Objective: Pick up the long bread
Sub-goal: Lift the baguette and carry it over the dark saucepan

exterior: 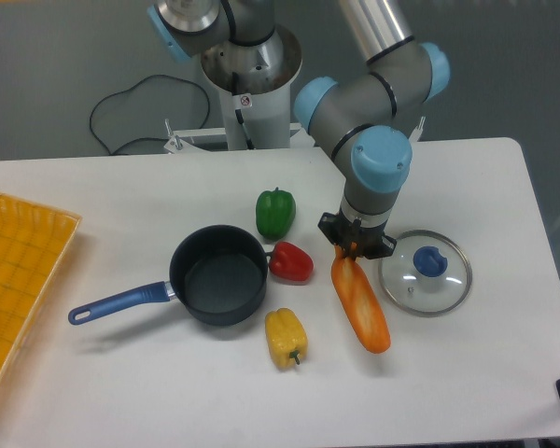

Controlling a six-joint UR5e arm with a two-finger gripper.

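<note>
The long bread (362, 306) is an orange-tan toy baguette held up slantwise right of centre, between the yellow pepper and the glass lid. My gripper (355, 250) points straight down over the bread's upper end. Its dark fingers (334, 227) stand on either side of that end and look closed on it. The wrist hides the fingertips and the very top of the bread. The rest of the bread hangs from the gripper, above the table.
A dark saucepan (218, 274) with a blue handle stands left of the bread. A green pepper (275, 213), a red pepper (291, 262) and a yellow pepper (287, 337) lie around it. A glass lid (425, 272) lies right of the bread. A yellow tray (14, 280) is at the left edge.
</note>
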